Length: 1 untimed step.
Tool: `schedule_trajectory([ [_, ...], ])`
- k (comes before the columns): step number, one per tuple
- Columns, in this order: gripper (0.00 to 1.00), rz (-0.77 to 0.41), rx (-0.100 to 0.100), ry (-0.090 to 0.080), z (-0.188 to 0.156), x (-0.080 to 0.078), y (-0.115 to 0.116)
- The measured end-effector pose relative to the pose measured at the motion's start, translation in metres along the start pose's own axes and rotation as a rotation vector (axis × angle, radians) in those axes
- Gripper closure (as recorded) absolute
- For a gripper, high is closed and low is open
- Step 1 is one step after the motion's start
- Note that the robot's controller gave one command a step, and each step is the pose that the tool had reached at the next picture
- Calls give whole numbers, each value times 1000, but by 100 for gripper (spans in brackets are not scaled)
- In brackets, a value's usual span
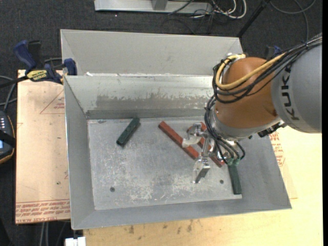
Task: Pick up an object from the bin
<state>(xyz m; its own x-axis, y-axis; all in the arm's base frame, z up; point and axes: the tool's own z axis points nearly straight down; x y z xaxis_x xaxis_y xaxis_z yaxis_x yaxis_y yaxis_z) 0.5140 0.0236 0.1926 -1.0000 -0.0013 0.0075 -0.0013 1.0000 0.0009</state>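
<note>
Fingers [201, 172] stand wide astride a red stick [171, 132] on the scratched grey bin floor [143, 178], dark carpet [31, 14] around.

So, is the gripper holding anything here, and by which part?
Cannot tell: the gripper is down over the right end of the long flat red stick, which lies on the bin floor.

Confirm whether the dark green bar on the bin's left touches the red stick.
No: the dark green bar lies apart on the left of the bin floor, with bare metal between it and the red stick.
</note>
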Motion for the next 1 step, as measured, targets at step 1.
schedule_trajectory([
  [1,0,1,0,-8,-4,-2,0],
])
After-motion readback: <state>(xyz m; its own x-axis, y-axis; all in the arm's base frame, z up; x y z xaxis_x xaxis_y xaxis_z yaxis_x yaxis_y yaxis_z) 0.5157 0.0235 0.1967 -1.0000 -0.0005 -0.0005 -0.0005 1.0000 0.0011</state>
